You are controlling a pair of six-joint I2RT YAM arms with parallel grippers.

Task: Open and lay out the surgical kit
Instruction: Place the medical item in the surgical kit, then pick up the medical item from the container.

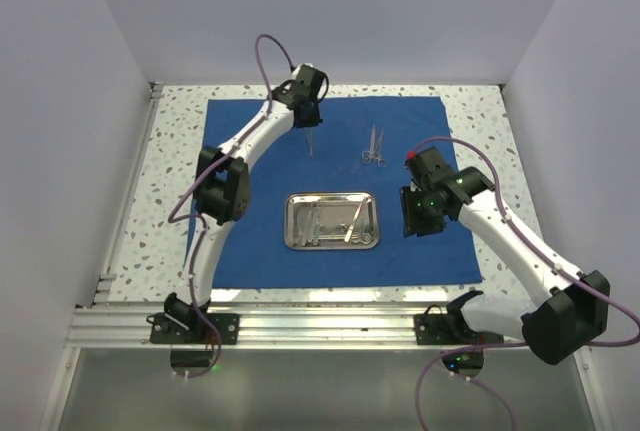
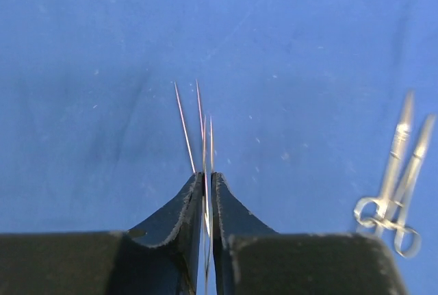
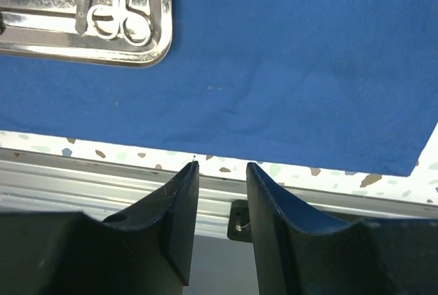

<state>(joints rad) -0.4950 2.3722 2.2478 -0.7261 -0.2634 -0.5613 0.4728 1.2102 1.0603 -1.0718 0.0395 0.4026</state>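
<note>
White walls (image 1: 80, 71) box in a speckled tabletop (image 1: 170, 151); blue cloth (image 1: 250, 241) lies flat, steel tray (image 1: 290, 221) at its centre. Left gripper (image 2: 207, 178) pinches tweezers (image 2: 186, 131) at the far side; right gripper (image 3: 220, 168) hangs parted, empty.

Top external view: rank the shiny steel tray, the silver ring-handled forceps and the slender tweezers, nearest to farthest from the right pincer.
1. Shiny steel tray, just left of the right pincer.
2. Silver ring-handled forceps, farther back on the blue cloth.
3. Slender tweezers, far back left.

Tray (image 1: 291, 221) at the middle of the cloth (image 1: 250, 251), instruments (image 1: 350, 221) inside, forceps (image 1: 374, 146) behind it, tweezers (image 1: 311, 141) to their left.
</note>
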